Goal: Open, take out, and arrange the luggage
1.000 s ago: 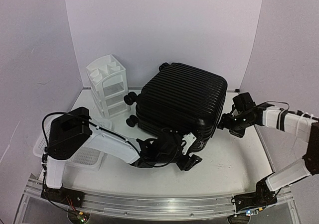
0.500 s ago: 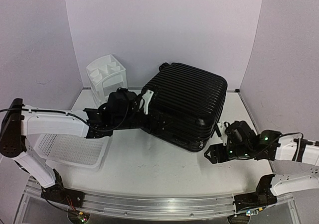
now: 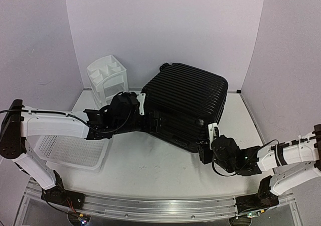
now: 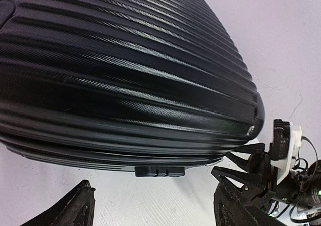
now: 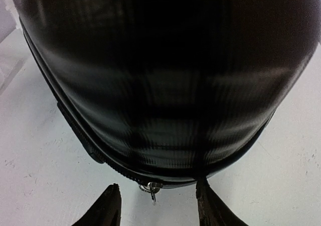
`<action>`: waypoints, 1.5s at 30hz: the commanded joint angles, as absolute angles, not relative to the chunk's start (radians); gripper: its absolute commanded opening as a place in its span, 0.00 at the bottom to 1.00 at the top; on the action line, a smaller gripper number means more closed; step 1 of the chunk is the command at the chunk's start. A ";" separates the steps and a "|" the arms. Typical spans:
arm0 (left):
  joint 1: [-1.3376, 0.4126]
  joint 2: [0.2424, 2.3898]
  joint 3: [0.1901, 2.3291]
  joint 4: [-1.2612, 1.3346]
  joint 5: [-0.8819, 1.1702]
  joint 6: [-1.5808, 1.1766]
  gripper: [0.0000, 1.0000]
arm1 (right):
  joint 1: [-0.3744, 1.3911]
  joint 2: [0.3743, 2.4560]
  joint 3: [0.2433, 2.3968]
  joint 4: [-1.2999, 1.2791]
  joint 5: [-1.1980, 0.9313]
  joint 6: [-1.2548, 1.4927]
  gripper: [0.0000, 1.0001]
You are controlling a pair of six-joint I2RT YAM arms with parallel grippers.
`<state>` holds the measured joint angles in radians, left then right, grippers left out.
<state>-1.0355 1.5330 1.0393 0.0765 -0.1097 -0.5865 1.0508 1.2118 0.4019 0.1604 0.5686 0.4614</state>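
Luggage [image 3: 183, 110] still zipped. Right pincer [image 5: 158, 186] moved to its near corner, half-open, zipper pull [image 5: 151, 190] between tips, ungripped; left pincer [image 4: 153, 198] wide, empty, at luggage's left side. Unzipping next, probably.

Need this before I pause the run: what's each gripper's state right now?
Left gripper: open, empty, facing the suitcase.
Right gripper: open, holding nothing; the zipper pull sits between its fingertips, ungripped.

Open table [image 3: 150, 171] lies before the luggage [image 3: 188, 103]; the drawer unit [image 3: 106, 80] and basket [image 3: 70, 153] crowd its left.
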 commanded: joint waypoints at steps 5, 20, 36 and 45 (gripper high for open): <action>-1.034 1.477 1.052 0.050 -0.201 -0.650 0.81 | 1.059 1.371 0.346 0.606 0.672 0.354 0.48; -1.026 1.438 1.083 -0.128 -0.368 -0.727 0.84 | 1.053 1.508 0.361 0.808 0.727 0.247 0.00; -0.868 1.510 1.244 -0.226 -0.262 -0.559 0.85 | 0.588 1.278 0.482 0.216 0.017 0.135 0.00; -0.868 1.491 1.226 -0.234 -0.189 -0.453 0.86 | 0.537 1.032 0.384 0.258 -0.296 -0.109 0.00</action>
<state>-0.8658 1.5108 1.1919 -0.2375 -0.2100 -0.5167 0.5308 1.1858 0.3988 0.2211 -0.1265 0.0288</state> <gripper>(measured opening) 0.847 0.005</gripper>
